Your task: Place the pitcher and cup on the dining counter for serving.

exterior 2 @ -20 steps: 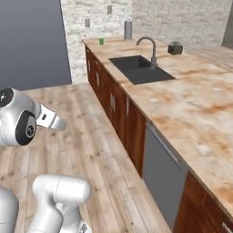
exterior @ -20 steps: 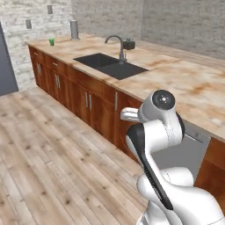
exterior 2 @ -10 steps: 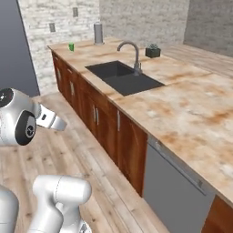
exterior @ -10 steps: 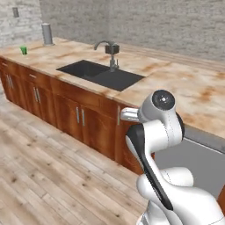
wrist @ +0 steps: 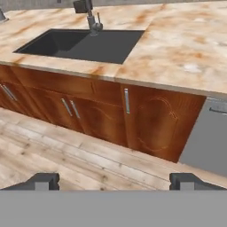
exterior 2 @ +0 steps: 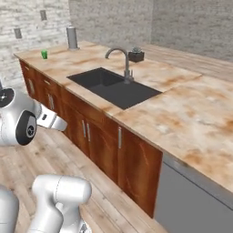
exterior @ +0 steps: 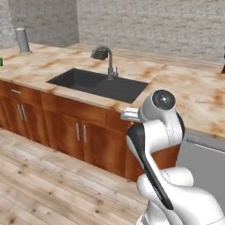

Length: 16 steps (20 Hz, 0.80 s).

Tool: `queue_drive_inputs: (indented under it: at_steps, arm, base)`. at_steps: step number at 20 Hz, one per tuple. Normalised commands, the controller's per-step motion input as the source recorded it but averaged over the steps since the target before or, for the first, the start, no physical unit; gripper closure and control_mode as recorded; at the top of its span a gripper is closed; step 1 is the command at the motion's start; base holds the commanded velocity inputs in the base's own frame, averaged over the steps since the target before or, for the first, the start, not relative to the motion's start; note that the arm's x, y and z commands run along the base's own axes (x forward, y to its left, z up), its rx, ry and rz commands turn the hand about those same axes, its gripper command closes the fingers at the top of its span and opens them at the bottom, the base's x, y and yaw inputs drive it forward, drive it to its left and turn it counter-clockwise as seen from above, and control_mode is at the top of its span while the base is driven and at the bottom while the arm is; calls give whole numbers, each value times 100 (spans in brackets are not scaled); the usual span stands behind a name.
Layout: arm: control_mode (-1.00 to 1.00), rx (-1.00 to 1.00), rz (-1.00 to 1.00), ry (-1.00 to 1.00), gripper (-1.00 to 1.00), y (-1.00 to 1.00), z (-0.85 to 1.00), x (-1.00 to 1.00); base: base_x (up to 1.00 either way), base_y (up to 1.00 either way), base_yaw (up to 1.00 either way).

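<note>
The cup [exterior 2: 44, 54] is a small bright green shape far down the sink counter [exterior 2: 182, 113], near the back-left wall; a sliver of the cup [exterior: 1, 62] also shows at the left edge of the left base view. The pitcher and the dining counter are out of view. My gripper [wrist: 115, 181] is open with nothing between its fingertips [wrist: 42, 181]. It hangs over the wood floor, facing the cabinet doors below the sink [wrist: 80, 44], well short of the cup.
A tall grey cylinder [exterior 2: 72, 37] stands near the cup. The faucet [exterior: 107, 59] rises behind the sink [exterior: 99, 83], with a small dark pot [exterior 2: 135, 55] beyond it. A grey dishwasher front [exterior: 202, 162] sits right of the cabinets. Wood floor [exterior: 39, 184] lies open in front.
The whole picture has shifted: the base has moved and turned, so the sink now sits in the middle and the cup end of the counter lies further left. My arm's pose and open gripper look unchanged.
</note>
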Motion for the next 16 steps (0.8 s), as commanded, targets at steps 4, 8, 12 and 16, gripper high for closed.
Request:
queue_drive_inputs:
  at_steps: [4, 8, 12, 16]
  arm:
    - [100, 0, 0, 0, -100, 0, 0, 0]
    - [100, 0, 0, 0, -100, 0, 0, 0]
    - [100, 0, 0, 0, -100, 0, 0, 0]
    - [100, 0, 0, 0, -100, 0, 0, 0]
  base:
    - [100, 100, -26]
    - [78, 100, -13]
    - [68, 100, -8]
    - [69, 100, -10]
